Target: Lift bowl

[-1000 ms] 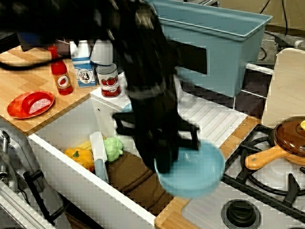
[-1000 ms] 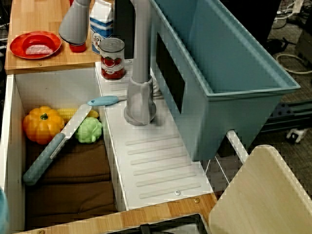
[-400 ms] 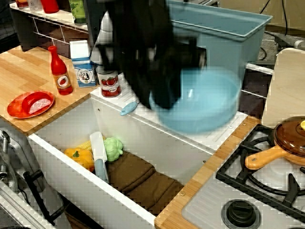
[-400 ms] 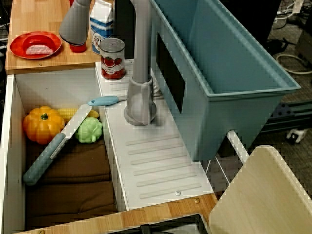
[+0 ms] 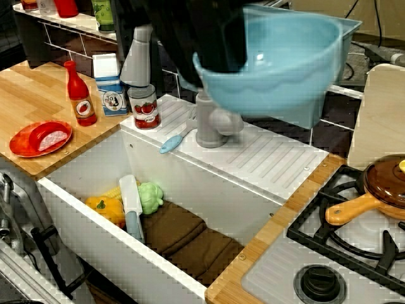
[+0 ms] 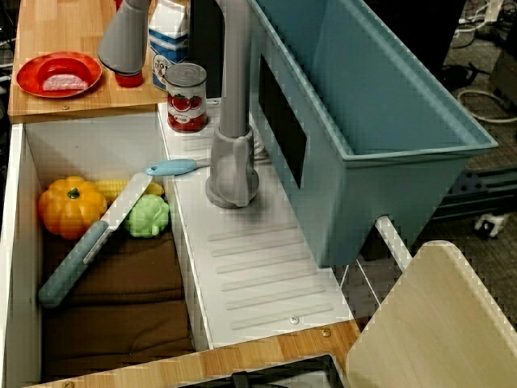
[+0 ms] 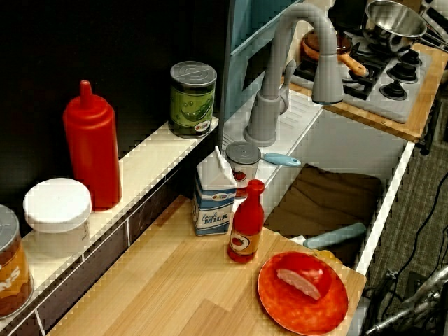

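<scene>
— Reporting on the bowl first: where was it?

— The light blue bowl (image 5: 269, 63) hung in the air nearer the front camera than the white ribbed drainboard (image 5: 266, 158), in front of the blue-grey tub (image 5: 329, 38), touching neither the counter nor the sink (image 5: 190, 183). It sat tilted, its opening turned up and towards the front camera.

— And the gripper?

— The gripper (image 5: 212, 47) showed only as a dark blurred mass at the bowl's left rim in the front view. It appeared clamped on that rim, though the fingers themselves could not be made out. Neither the bowl nor the arm appeared in the two other views.

— Surroundings?

— The grey faucet (image 5: 209, 123) stood behind the bowl. A tomato can (image 5: 143, 106), milk carton (image 5: 112, 92) and red sauce bottle (image 5: 80, 95) stood on the counter to the left, beside a red plate (image 5: 38, 140). A brown pan (image 5: 380, 187) rested on the stove (image 5: 342, 253).
</scene>
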Available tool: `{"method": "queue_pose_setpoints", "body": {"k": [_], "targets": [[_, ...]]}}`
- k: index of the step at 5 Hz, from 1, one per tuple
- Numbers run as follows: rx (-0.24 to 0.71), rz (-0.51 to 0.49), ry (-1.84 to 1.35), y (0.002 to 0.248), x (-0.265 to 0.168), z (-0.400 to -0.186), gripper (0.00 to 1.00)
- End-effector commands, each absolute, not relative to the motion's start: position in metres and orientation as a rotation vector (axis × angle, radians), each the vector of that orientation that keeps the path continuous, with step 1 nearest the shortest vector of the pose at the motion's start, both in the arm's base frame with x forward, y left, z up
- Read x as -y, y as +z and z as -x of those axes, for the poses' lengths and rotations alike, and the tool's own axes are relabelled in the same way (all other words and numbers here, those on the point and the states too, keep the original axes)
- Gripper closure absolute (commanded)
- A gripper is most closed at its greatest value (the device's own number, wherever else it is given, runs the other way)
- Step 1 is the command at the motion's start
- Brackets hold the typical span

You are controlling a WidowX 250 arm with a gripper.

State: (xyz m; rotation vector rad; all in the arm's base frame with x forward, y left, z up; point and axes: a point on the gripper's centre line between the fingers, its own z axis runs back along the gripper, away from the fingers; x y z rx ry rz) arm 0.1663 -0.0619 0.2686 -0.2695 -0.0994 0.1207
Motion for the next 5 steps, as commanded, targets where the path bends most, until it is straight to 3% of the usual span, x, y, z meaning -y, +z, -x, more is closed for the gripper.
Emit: {"method": "queue_pose_setpoints", "body": {"k": [1, 5], "targets": [[0.14, 0.307, 0.056, 0.311, 0.069, -0.157, 1.0], [0.159, 0.34, 0.037, 0.337, 0.067, -0.143, 1.0]]}}
